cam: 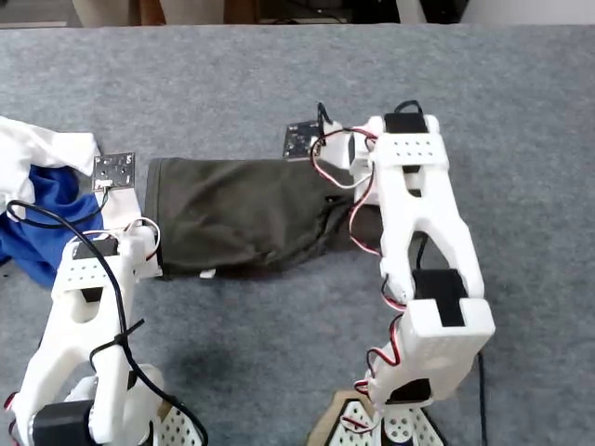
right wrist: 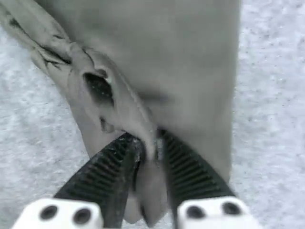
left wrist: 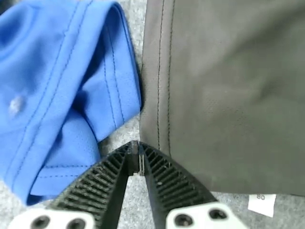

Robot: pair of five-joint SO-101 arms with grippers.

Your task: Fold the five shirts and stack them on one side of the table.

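A dark olive shirt (cam: pixel 232 214) lies folded into a long band across the middle of the grey table (cam: pixel 521 93). My left gripper (cam: pixel 119 200) is at its left hem. In the left wrist view the left gripper (left wrist: pixel 137 151) is shut, its tips just beside the stitched hem edge of the olive shirt (left wrist: pixel 224 86). My right gripper (cam: pixel 337 177) is over the band's bunched right end. In the right wrist view the right gripper (right wrist: pixel 148 143) is slightly open around a crumpled ridge of the olive shirt (right wrist: pixel 181 57).
A blue shirt (cam: pixel 46 200) lies crumpled at the table's left edge, touching the olive hem, its sleeve (left wrist: pixel 62 81) beside my left gripper. A white shirt (cam: pixel 28 149) lies over it at the back. A small white label (left wrist: pixel 261 202) sticks out under the olive shirt.
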